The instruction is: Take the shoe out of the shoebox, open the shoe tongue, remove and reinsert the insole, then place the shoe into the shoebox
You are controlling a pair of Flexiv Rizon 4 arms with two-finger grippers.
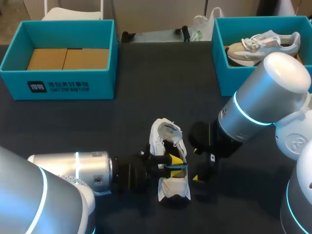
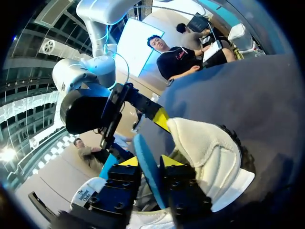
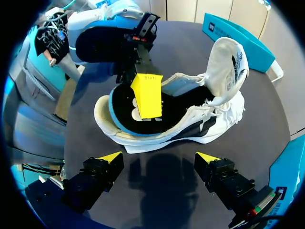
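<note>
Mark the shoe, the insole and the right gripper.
shoe [image 3: 228,62]: right wrist view, raised tongue.
insole [image 3: 125,112]: right wrist view, black top near heel.
right gripper [image 3: 159,157]: right wrist view, midway between its fingertips.

head: high behind, looking down on table [image 1: 146,97] | wrists: close, facing each other across shoe [image 1: 174,187]

White shoe [image 3: 190,129] is lying on the dark bench [image 3: 181,43], side-on to my right pincer [image 3: 159,157], with its tongue [image 3: 228,71] flipped up and back so the black inside with its blue-edged insole shows. The left pincer [image 3: 147,95] comes in from the far side, one yellow finger down in the opening; can't see its other one. My own yellow tips are spread wide just short of the sole, nothing between them. Teal shoebox [image 3: 238,36] sits beyond the toe.
</note>
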